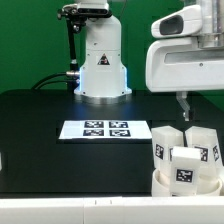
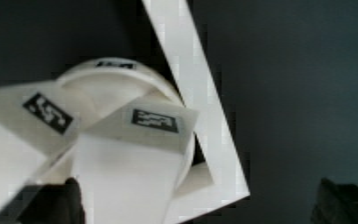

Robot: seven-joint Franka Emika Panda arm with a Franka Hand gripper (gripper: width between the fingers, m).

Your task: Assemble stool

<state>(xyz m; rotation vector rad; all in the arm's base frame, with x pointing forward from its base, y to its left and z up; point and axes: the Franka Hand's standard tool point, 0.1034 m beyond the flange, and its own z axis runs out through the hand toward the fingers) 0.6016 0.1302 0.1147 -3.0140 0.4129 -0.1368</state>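
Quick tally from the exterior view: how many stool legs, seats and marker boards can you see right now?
Legs: 3, at and, all standing in the seat
Seat: 1
Marker board: 1
Total: 5

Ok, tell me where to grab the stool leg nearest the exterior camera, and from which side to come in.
Take the front leg by its top end, coming straight down from above. It stands upright with its foot down in the seat, so only the upper block is free. The two other legs crowd it behind, so close across its flat side faces. The end effector already hangs overhead.
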